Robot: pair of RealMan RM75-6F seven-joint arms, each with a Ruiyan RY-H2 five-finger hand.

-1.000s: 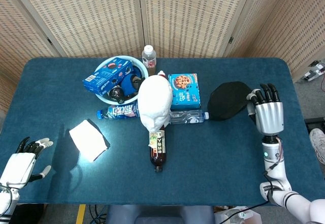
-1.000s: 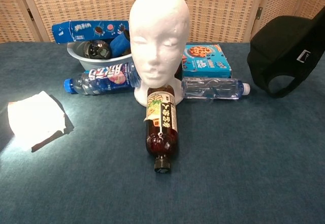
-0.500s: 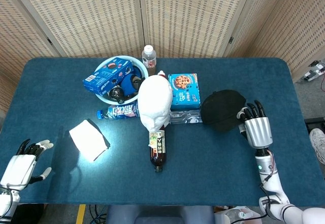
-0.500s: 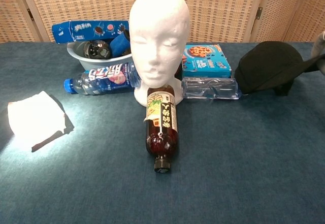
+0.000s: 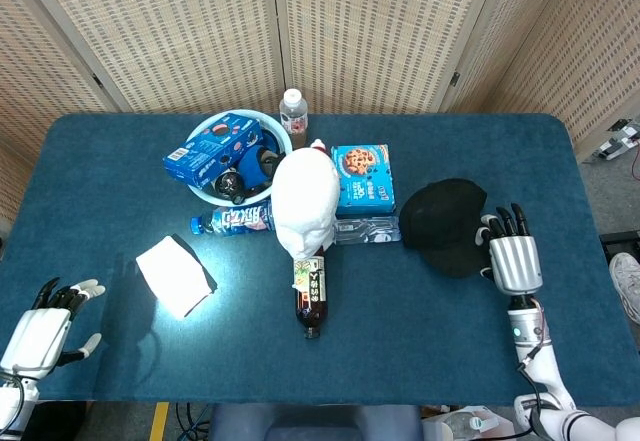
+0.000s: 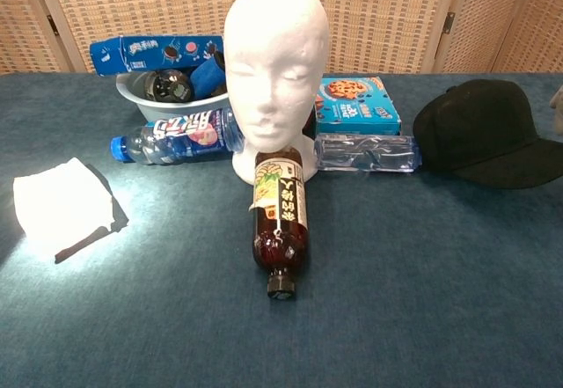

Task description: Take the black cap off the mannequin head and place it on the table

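Cap [image 5: 443, 225] lay flat on the table [image 5: 420, 361], at three o'clock of the bare mannequin head [image 5: 306, 199]. My right hand [image 5: 512, 258] sat beside its brim, fingers spread, holding nothing. I judged placement done; next, withdraw cleanly.

The black cap [image 6: 486, 140] lies flat on the table [image 6: 422, 274], just beside the sliver of hand [image 6: 558, 111] at the right edge. Farther from the hand are the bare mannequin head [image 6: 275, 62], a clear bottle [image 6: 365, 153] and a dark bottle [image 6: 280, 221].
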